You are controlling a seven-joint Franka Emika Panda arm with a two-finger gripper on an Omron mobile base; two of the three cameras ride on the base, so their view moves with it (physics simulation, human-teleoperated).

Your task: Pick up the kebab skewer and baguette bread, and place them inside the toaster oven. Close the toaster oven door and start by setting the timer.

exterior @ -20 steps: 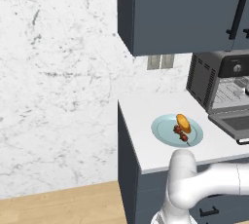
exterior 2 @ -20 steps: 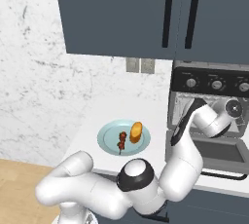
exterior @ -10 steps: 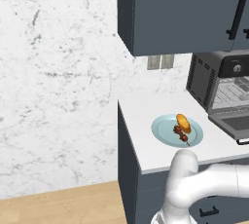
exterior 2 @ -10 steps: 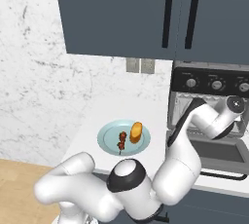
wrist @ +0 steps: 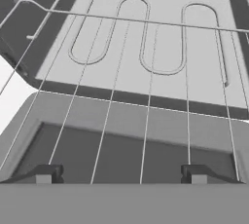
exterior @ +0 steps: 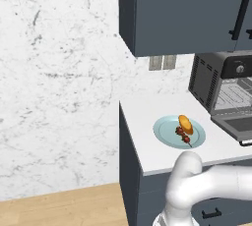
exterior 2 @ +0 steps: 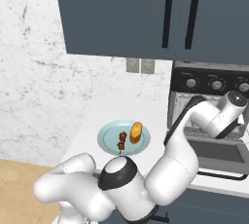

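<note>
While the boxy dark grey-black toaster oven (exterior 2: 210, 116) is standing with its glass-windowed door (exterior: 238, 126) folded down flat, the white arm is reaching in front of that opening, and its hand (wrist: 121, 173) is hanging over the silver wire rack (wrist: 146, 62) with the two dark finger tips set wide apart and nothing between them. Both foods are lying well apart from the hand, on the round pale blue plate (exterior 2: 108, 136) on the white desk (exterior: 147, 117), to the left of the oven. The short kebab skewer of dark red and brown chunks (exterior 2: 122, 140) is resting just left of the stubby golden-orange baguette piece (exterior 2: 136, 132). Each has its long axis running roughly near to far. By my judgement, neither food is loaded yet, so the coming move is calling for the arm to back away from the oven mouth and swing left and down toward the plate.
</note>
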